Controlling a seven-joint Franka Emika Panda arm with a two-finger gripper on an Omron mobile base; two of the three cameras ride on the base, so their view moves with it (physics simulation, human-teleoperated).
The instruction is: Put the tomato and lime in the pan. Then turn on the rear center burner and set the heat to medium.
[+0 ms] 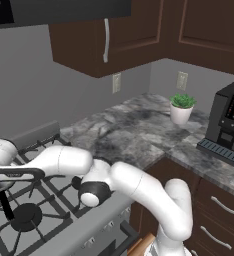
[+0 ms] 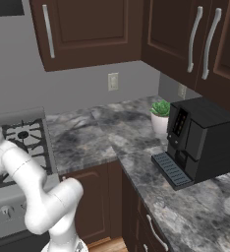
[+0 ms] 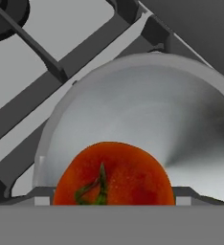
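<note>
Hand view looks down on the tomato (image 3: 114, 174), red-orange with a green stem, which fills the near bottom of the picture directly over the pan (image 3: 147, 119). The fruit is gripped above the shiny silver floor of the pan; the finger tips are visible at the bottom, closed on either side of it. The pan sits on the black iron grates (image 3: 47, 62) of the stove, with 1 burner disc (image 3: 4, 14) at the far left corner. Left base view shows the white arm (image 1: 134, 185) reaching left across the stove (image 1: 44, 210), the pan's rim (image 1: 14, 172) at the left edge with a sliver of orange just above it. On the grey stone counter (image 1: 134, 125) to the right stand a potted plant (image 1: 181, 107) and a black coffee machine (image 1: 229, 125).
</note>
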